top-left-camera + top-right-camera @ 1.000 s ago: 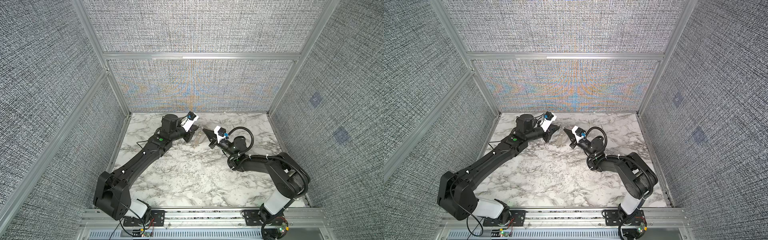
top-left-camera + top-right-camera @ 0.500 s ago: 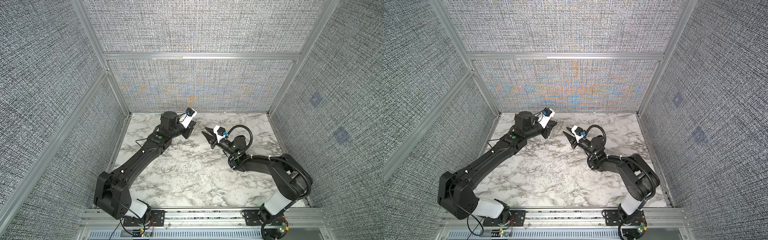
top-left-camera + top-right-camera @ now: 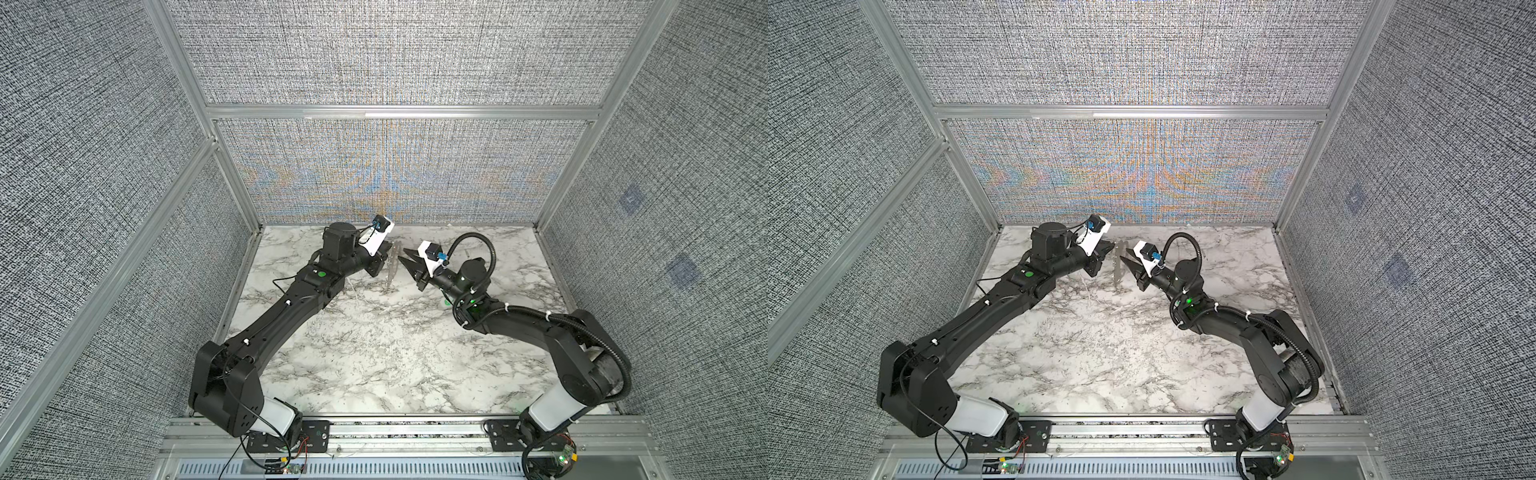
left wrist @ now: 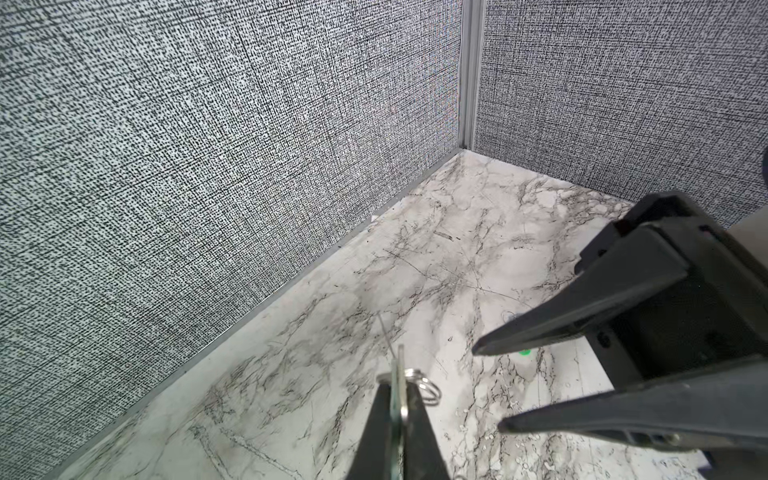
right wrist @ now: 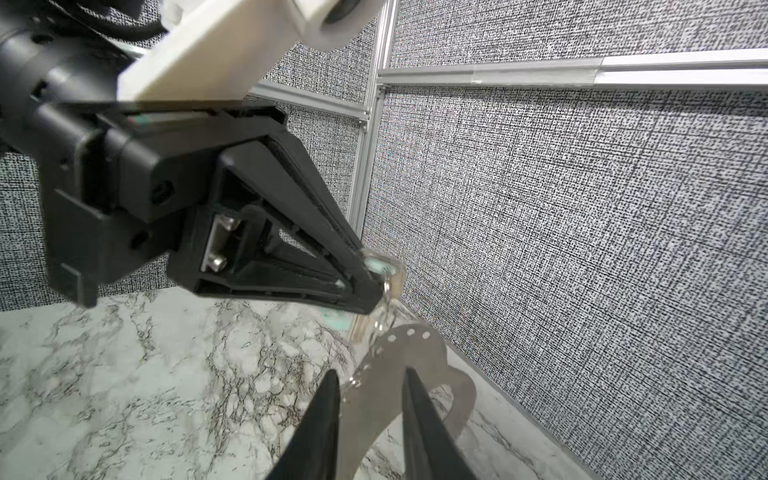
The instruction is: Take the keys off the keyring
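Note:
My left gripper point(image 4: 397, 380) is shut on a thin silver key point(image 4: 400, 365), seen edge-on, with a small split ring point(image 4: 428, 388) beside the tips. In the right wrist view the left gripper point(image 5: 374, 282) holds it in the air, and the grey keyring point(image 5: 424, 353) dangles below it on small rings. In both top views the keyring point(image 3: 392, 266) point(image 3: 1119, 268) hangs upright between the two grippers. My right gripper point(image 5: 372, 380) is open, its fingers apart just in front of the keyring's flat face. Whether they touch it I cannot tell.
The marble tabletop point(image 3: 374, 353) lies below both grippers. The fabric back wall point(image 3: 395, 174) stands close behind them, with an aluminium corner post point(image 5: 365, 166) nearby. Both arms reach in from the front rail point(image 3: 395, 432).
The right gripper's jaws have gone from shut to apart. The left gripper has lifted slightly towards the back wall with the key still in it.

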Robot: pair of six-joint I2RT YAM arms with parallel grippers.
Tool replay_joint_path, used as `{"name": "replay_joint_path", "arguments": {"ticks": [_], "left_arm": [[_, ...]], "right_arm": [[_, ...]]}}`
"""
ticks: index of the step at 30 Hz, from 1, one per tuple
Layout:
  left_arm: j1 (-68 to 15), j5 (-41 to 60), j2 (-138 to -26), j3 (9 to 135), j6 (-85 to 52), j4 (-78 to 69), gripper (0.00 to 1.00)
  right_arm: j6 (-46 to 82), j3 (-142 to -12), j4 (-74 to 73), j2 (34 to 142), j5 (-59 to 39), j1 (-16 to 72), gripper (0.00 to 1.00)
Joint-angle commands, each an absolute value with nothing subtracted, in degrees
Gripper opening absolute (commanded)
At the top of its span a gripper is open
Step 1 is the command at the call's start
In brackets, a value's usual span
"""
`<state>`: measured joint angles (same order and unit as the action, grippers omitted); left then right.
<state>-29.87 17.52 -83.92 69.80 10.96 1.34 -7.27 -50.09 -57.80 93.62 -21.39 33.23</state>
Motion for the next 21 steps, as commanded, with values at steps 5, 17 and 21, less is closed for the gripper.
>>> {"name": "replay_joint_path", "arguments": {"ticks": [5, 17, 21], "left_arm": [[-30.5, 17.5, -84.5, 70.5, 10.2, -1.0, 0.0], [-30.9, 17.6, -84.5, 70.8, 10.6, -0.4, 0.0], [-31.0, 17.7, -84.5, 70.8, 10.7, -0.4, 0.0]], "right_arm": [[-7.3, -52.6, -50.6, 93.7, -19.0, 33.8, 0.26], [-6.7, -56.0, -47.5, 94.3, -16.6, 33.8, 0.2], [-6.6, -55.9, -47.9, 94.3, -17.8, 33.9, 0.2]]}}
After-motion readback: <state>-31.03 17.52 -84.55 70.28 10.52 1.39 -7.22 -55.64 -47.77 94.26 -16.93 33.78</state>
